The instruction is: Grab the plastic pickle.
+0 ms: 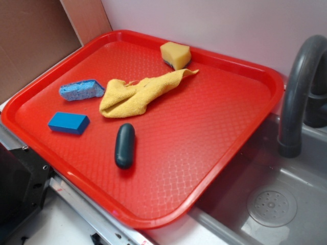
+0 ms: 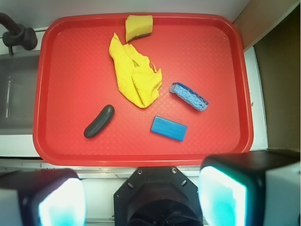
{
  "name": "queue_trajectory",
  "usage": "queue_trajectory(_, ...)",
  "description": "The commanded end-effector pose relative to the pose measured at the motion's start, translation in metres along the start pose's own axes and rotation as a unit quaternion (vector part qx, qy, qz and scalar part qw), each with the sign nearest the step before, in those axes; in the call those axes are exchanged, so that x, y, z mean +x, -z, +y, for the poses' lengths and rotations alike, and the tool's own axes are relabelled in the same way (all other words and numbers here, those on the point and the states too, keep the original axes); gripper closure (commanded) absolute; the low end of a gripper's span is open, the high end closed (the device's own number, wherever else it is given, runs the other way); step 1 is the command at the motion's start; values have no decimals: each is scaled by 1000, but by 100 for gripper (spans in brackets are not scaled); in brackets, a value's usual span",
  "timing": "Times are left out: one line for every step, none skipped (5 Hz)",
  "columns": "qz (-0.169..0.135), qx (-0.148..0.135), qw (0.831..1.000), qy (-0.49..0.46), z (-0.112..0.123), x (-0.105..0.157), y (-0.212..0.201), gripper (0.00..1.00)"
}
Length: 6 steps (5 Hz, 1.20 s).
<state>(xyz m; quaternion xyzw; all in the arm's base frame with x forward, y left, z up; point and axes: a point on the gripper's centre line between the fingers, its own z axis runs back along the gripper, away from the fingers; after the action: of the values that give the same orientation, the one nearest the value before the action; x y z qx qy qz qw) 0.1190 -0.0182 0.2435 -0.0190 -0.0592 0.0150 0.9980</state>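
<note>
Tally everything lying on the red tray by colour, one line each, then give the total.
Yellow: 2, the sponge and the cloth
Blue: 2, the speckled sponge and the block
Dark green: 1, the plastic pickle
Total: 5

Pale wall (image 1: 230, 25) behind grey sink (image 1: 271, 204), brown panel (image 1: 36, 41).

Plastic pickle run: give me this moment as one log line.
phase: pre-reach | gripper: open, high above tray's near edge | plastic pickle: lying free on red tray, untouched | nearest: blue block, yellow cloth, apart
</note>
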Motion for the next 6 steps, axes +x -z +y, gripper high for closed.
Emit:
queue_trajectory(0, 0, 1000, 0, 0, 0, 0, 0)
queue_trajectory(-25, -10, 992, -125, -10, -1, 10, 0)
queue_trajectory(-17, 0, 968, -249, -21, 0, 30, 0)
queue_trajectory(25, 5, 949, -314, -34, 14, 64, 0)
queue_trajectory(67, 2, 952, -297, -44, 27, 101, 0)
queue_trajectory(90, 10, 960, -266, -58, 37, 144, 0)
